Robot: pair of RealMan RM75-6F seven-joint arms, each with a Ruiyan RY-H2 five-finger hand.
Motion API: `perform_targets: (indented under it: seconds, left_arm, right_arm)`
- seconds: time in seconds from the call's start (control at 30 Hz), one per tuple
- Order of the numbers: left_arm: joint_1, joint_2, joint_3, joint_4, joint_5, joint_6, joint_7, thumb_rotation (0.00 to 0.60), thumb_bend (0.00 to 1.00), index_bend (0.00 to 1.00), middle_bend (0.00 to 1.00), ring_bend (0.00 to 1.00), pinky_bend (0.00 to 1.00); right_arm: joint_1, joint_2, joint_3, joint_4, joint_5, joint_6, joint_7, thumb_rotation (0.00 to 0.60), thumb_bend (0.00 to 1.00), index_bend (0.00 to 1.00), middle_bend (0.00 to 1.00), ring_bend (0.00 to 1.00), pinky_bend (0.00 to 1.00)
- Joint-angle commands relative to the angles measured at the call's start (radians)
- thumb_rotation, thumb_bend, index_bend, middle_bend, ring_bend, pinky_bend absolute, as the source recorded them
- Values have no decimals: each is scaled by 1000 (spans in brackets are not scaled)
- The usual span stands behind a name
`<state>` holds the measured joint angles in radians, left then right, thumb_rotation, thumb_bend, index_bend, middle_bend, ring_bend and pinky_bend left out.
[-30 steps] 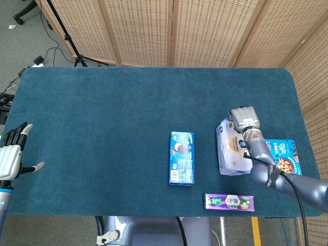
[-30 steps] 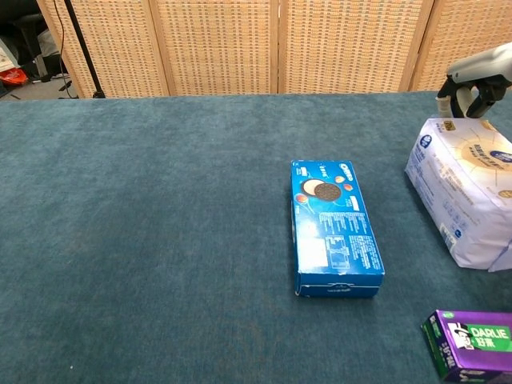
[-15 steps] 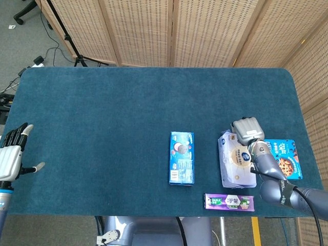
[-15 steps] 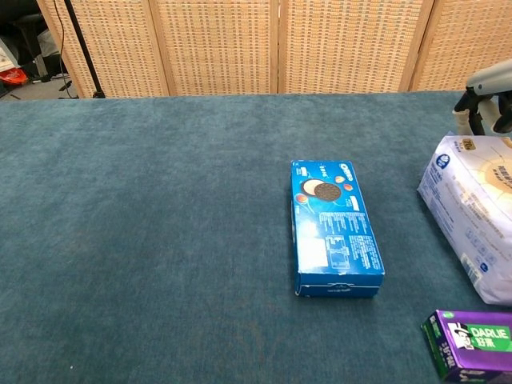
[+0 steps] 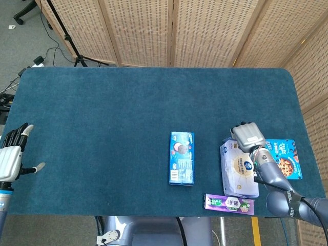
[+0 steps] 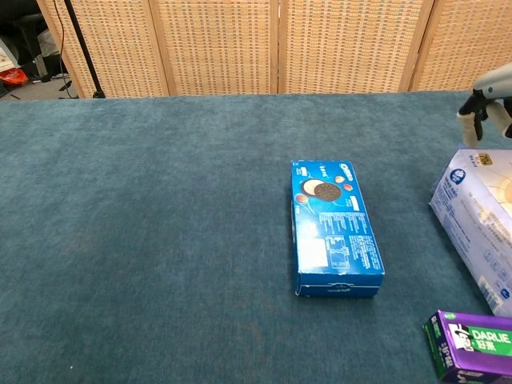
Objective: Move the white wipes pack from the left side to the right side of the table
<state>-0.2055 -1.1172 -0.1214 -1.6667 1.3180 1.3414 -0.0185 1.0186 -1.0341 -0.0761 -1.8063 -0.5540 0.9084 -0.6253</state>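
Note:
The white wipes pack [image 5: 239,170] lies flat near the front right of the blue table [image 5: 113,118]; the chest view shows it at the right edge [image 6: 480,216]. My right hand [image 5: 248,135] sits over the pack's far end and holds it there. In the chest view only some curled fingers [image 6: 486,100] show above the pack, so the grip itself is mostly hidden. My left hand [image 5: 11,154] hovers at the table's left edge, fingers spread, holding nothing.
A blue Oreo box [image 5: 181,157] [image 6: 334,226] lies left of the pack. A purple Darlie box [image 5: 229,203] [image 6: 472,344] lies at the front edge, just before the pack. A blue cookie box [image 5: 284,158] lies to the pack's right. Wicker screens stand behind the table.
My right hand and the wipes pack have moved together toward the front edge and slightly right. The left hand has not moved.

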Motion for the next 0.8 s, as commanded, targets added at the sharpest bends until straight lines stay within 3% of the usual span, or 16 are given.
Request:
perform_targets:
  seconds: [0.03,0.07,0.13,0.27,0.47,0.63,0.8]
  left_arm:
    - [2,1,0,0,2,3,-4,600,77,0,0,0,0]
    - [2,1,0,1,3,4,-5,600,76,0,0,0,0]
    - [3,0,0,1,6,5,-9,600,75,0,0,0,0]
    - [5,-1,0,4,11,12,-11,600,66,0,0,0,0]
    - [18,-13,0,12,14,41,-7,600,1,0,0,0,0]
    - [42,-37,5,24,23,92,10,600,0,0,0,0,0]
    - [84,-64,28,64,64,159,-12,600,0,0,0,0,0]
  right_arm:
    - [-138,-22,85,61,-357,137,278,600,341,74,49,18,198]
    - [-152,-23,92,69,-396,153,313,600,109,28,14,1,154]
    - [-187,-19,107,87,-480,198,394,600,0,0,0,0,88]
    - [-247,-16,122,114,-591,296,491,600,0,0,0,0,9]
    - [-407,-40,100,183,-760,559,594,600,0,0,0,0,0]
    - [-539,-97,68,265,-809,703,635,600,0,0,0,0,0]
    - [-653,-171,39,350,-811,753,645,600,0,0,0,0,0]
